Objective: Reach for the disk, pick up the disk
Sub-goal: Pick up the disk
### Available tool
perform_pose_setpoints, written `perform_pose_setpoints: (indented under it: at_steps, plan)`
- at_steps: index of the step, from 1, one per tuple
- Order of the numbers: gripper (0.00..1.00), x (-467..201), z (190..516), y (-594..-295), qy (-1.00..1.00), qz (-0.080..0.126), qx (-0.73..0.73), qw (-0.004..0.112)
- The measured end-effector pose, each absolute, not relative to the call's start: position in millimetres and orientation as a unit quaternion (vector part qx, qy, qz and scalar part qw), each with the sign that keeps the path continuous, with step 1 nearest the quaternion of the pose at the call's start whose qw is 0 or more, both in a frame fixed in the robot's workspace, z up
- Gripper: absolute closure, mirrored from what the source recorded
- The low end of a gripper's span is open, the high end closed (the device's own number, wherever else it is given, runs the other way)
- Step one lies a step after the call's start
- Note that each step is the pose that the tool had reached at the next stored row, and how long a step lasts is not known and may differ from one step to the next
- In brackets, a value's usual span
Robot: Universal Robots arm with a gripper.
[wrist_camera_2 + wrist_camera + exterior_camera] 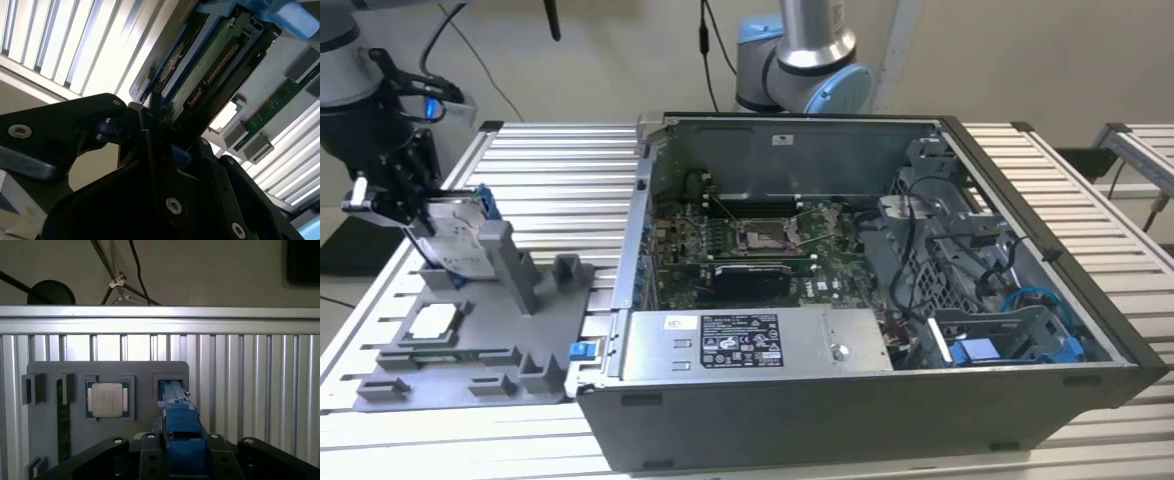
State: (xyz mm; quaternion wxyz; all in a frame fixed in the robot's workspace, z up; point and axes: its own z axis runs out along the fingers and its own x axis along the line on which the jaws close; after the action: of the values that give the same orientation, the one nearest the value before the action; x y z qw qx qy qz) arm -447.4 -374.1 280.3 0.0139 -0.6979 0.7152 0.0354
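Disk (451, 236) upright, clamped in gripper (182, 441); grey tray (467, 345) below

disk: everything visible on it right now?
The disk is a flat silver-grey metal drive in a blue plastic bracket. In the exterior view it stands on edge, slightly tilted, over the grey fixture plate at that view's left. The second wrist view shows its green circuit board with a connector row. The gripper has its fingers clamped on both sides. Whether its lower edge sits in the fixture slot can't be told.
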Motion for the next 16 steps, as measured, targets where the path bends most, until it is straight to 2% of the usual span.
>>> perform_pose_setpoints:
  at_steps: [16]
  plan:
    - [1.00,-447,323,-374,0.715,0.035,-0.698,0.014]
